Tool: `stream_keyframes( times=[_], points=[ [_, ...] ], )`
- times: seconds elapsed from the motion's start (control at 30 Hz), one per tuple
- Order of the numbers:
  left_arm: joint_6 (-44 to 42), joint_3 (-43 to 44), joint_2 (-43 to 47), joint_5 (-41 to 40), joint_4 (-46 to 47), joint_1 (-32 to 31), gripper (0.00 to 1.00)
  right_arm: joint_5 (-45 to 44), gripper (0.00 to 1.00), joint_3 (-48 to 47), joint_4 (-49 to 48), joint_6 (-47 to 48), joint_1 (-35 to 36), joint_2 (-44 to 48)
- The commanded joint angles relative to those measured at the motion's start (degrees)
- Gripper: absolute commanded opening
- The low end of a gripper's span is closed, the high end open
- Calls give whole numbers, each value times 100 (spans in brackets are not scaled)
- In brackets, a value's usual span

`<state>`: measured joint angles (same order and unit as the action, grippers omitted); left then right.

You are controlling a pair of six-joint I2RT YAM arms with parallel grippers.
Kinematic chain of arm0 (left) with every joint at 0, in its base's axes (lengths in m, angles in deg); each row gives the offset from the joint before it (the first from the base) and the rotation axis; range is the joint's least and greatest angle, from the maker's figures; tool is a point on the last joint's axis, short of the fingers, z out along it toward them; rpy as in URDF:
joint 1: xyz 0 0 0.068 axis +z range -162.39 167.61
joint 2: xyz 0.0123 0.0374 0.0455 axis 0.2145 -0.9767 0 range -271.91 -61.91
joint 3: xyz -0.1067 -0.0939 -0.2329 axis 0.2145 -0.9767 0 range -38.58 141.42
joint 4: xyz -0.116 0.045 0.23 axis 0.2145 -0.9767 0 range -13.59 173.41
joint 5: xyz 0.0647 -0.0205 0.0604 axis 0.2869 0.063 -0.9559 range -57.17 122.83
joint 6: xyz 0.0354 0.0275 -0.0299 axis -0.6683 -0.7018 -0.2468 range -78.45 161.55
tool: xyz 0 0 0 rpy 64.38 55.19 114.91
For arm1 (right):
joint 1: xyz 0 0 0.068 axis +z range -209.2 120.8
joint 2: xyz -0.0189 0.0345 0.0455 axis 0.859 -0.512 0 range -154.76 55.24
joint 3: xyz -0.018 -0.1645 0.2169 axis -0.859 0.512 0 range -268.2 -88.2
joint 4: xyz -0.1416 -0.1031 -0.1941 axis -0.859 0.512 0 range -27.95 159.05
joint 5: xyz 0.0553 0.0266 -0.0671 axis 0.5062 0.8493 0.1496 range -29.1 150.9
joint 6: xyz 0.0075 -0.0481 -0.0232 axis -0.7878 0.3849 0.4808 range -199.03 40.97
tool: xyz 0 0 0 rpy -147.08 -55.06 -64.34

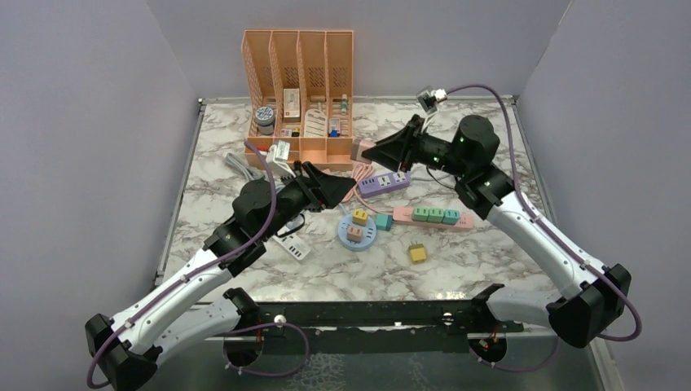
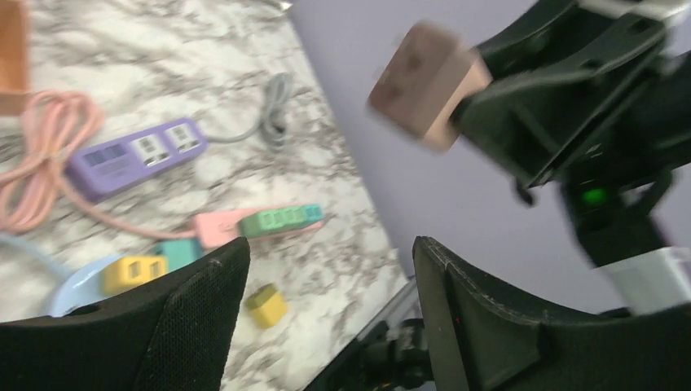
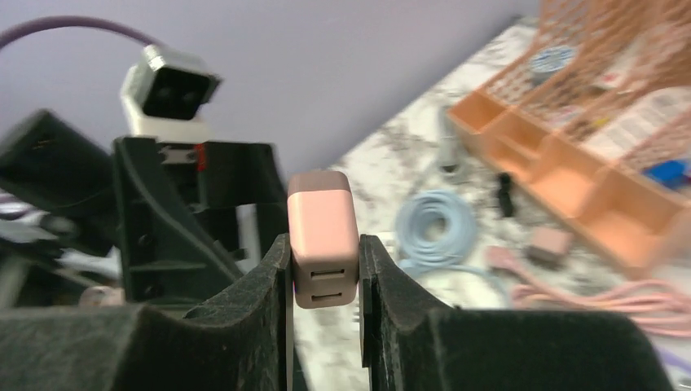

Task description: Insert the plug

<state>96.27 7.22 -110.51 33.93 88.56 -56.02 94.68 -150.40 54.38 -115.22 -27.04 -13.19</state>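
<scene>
the right gripper [image 3: 325,265] pinches the plug [image 3: 323,220] by its flat sides; it looks light, rigid and slippery, so grip squarely. the left gripper [image 2: 330,269] gapes wide, empty.

table [image 1: 489,269]: marble top | orange organizer [image 1: 298,57]: upright at far edge, four slots, small boxes inside, round tin [image 1: 264,117] in the leftmost | round blue socket disc [image 1: 371,238]: mid-table, carrying a yellow adapter [image 1: 359,216] and an orange adapter [image 1: 355,232] | teal cube [image 1: 383,221]: just beside the disc | yellow cube [image 1: 418,253]: alone, nearer the front | light-blue cable coil [image 3: 436,224]: lying flat
</scene>
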Motion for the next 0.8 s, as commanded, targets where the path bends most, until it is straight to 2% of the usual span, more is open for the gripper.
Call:
stream_keyframes(
  times=[0.0,0.2,0.33,0.4,0.5,0.63,0.77],
  points=[
    [-898,-403,446,-817,-1167,-22,77,-581,1,-890,2621,3111,-334,-304],
    [-1631,-1273,1104,-1129,-1379,-22,77,-2130,1,-1925,4709,5332,-579,-807],
    [-1880,-2017,1654,-1086,-1204,-22,77,-3812,1,-2259,5976,6168,-715,-1267],
    [-1969,-2376,2084,-975,-1058,-22,77,-4470,1,-1965,5989,6477,-802,-1195],
    [-1972,-2876,2719,-847,-717,-29,76,-4733,1,-1541,5981,6762,-1190,-1070],
    [-2129,-3398,3620,-778,-283,-31,69,-5085,1,-968,5901,7152,-1521,-852],
    [-2652,-3397,4178,-726,-653,-31,67,-5279,1,-392,5821,7514,-1773,-644]
  ],
)
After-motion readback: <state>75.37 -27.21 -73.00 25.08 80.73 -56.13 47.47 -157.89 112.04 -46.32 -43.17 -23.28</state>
